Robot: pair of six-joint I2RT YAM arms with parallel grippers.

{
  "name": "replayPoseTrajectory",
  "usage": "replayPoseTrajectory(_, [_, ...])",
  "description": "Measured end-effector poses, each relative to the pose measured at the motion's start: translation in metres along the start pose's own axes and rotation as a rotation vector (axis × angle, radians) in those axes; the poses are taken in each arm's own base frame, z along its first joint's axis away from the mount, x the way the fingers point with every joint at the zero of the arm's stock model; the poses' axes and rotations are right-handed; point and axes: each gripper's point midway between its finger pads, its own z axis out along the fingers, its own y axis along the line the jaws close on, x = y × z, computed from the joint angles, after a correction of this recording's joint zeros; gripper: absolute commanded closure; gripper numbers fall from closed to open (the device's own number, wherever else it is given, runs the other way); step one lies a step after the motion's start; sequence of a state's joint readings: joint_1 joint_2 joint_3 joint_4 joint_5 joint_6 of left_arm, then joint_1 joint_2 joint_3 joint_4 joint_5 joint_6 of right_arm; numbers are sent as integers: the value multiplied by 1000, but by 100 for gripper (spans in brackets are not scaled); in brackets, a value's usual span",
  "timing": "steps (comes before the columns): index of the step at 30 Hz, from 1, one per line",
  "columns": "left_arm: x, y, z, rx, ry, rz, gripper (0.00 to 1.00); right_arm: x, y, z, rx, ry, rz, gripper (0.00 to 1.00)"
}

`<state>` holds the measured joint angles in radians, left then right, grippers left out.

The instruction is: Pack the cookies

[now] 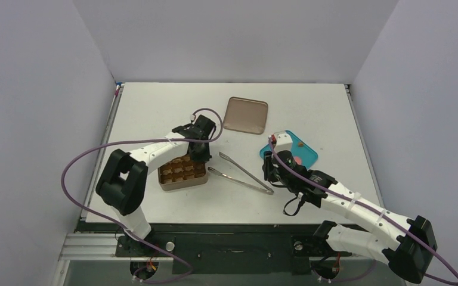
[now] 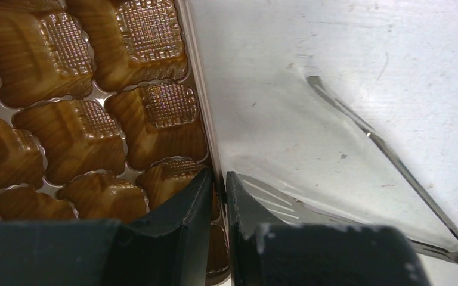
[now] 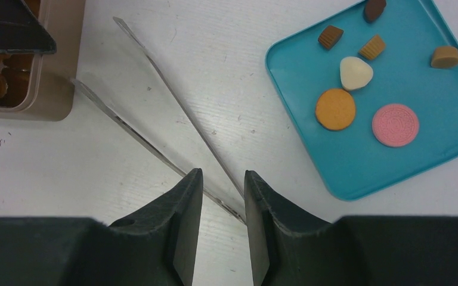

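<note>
Cookies [image 3: 356, 72]: loose on plate [image 3: 310, 161].
Tongs [image 3: 173, 101]: left of plate.
Right gripper [image 3: 223, 190]: narrowly apart well above tongs' joined end; holding nothing.
Tin [image 2: 83, 119]: farther left of plate.
Left gripper [image 2: 219, 185]: clamped on tin's rim.

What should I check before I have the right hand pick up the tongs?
1. Tin braced: the left hand is clamped across the right wall of the tin. Ok.
2. Grip on the tongs: the right hand hovers well above them near the joined end, jaws apart, no grip yet. Not ok.
3. Tong tips free of the tin and the left hand: they lie very close. Cannot tell.
4. Cookies all on the teal plate. Ok.
5. Tin pockets in view are empty. Ok.
6. Lid off, lying apart from the tin. Ok.
</note>
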<state>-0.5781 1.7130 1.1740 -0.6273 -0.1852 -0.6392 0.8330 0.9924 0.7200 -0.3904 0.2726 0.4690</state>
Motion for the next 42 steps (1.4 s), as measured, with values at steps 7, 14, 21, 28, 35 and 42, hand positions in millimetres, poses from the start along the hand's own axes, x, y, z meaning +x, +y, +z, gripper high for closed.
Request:
replayPoseTrajectory(7, [-2, -31, 7, 40, 3, 43, 89, 10, -7, 0, 19, 24, -9, 69])
replayPoseTrajectory(14, [4, -66, 17, 83, 20, 85, 89, 19, -20, 0, 54, 51, 0, 64])
replayPoseTrajectory(21, [2, -91, 20, 125, 19, 103, 77, 22, -33, -1, 88, 61, 34, 52])
replayPoseTrajectory(28, [2, -94, 18, 132, 19, 110, 54, 27, -35, -1, 97, 79, 33, 40])
replayPoseTrajectory(35, [-5, -91, 2, 141, -16, 115, 40, 37, -34, 3, 95, 123, 16, 33])
replayPoseTrajectory(42, [-22, -84, -53, 212, -126, 111, 27, 57, -29, 14, 74, 202, -15, 24])
